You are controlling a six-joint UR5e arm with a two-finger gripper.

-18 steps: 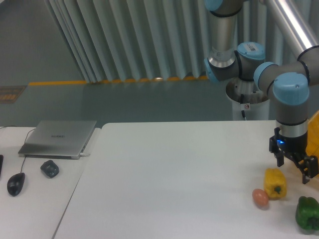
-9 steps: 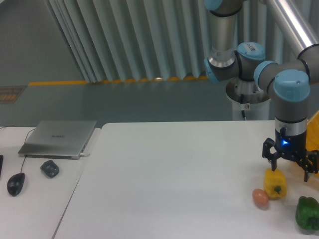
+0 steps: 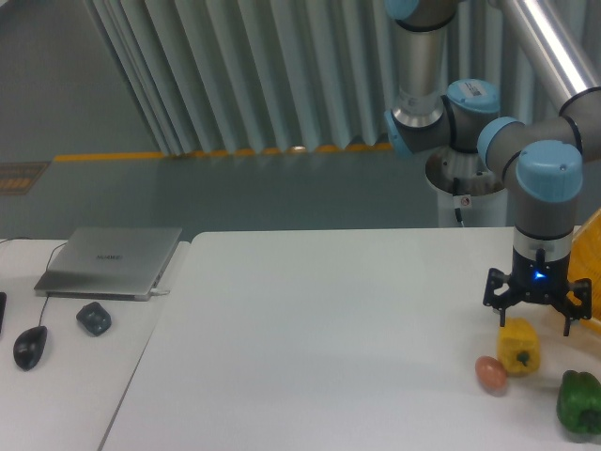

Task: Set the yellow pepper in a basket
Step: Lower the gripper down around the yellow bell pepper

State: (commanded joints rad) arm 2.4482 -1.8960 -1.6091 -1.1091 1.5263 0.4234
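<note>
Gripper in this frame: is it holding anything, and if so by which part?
Nothing is held. The gripper hangs open above the yellow pepper, which sits on the table.

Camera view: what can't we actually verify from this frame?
- basket: cut off by the right edge; only a sliver shows, contents unseen.
- green pepper: clipped by the right edge.
- gripper: spread above the yellow pepper; height gap and contact can't be judged from this angle.
- small dark object by the laptop: too small to identify.
</note>
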